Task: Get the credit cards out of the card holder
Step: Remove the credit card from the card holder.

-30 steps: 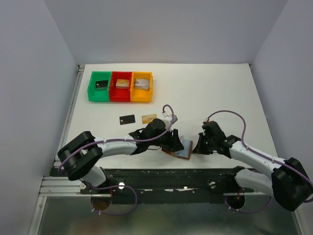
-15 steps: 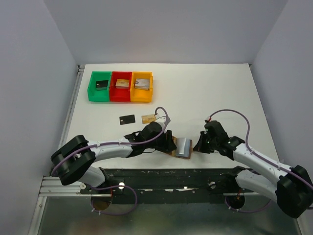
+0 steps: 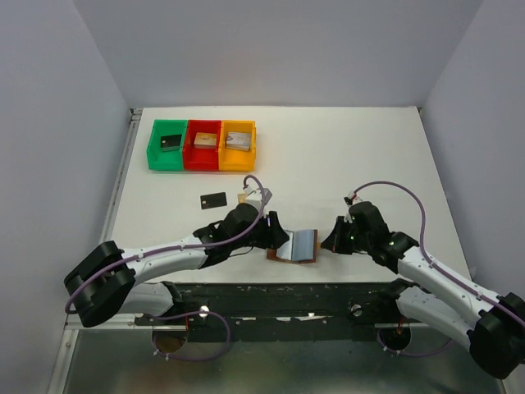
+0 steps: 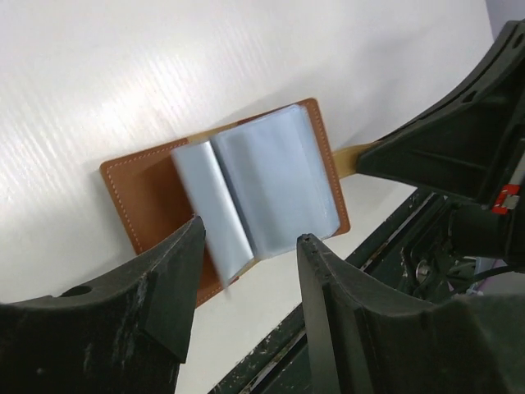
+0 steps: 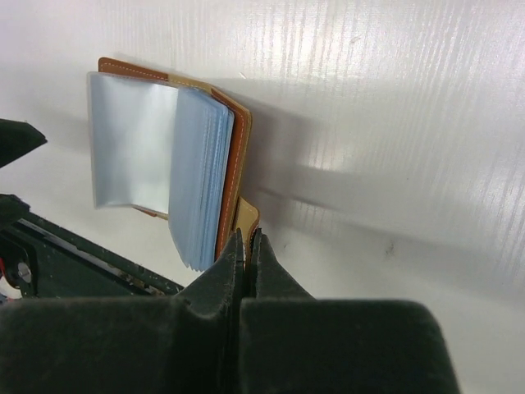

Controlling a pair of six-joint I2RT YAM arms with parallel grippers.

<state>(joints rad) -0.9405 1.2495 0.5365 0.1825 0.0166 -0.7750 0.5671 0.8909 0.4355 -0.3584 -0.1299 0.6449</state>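
Note:
The card holder (image 3: 283, 255) lies open near the table's front edge, brown leather with pale blue-grey pockets (image 4: 271, 185) fanned up. My right gripper (image 5: 246, 235) is shut on its little tan tab strap (image 5: 247, 217) at the holder's right side (image 3: 330, 243). Just left of the holder, my left gripper (image 3: 280, 238) stands open with nothing between its fingers (image 4: 176, 271); a loose pocket leaf (image 4: 215, 220) shows blurred ahead of them. Two credit cards lie on the table: a black one (image 3: 213, 199) and a gold one (image 3: 243, 197), the latter partly hidden by my left wrist.
Green (image 3: 154, 153), red (image 3: 203, 160) and orange (image 3: 238, 162) bins stand in a row at the back left, each with a small block inside. The table's dark front rail (image 3: 287, 289) runs right below the holder.
My left gripper has drawn back leftward off the card holder and opened slightly. The holder has fallen open flatter, its blue pockets now facing up. The right gripper keeps its hold on the strap.

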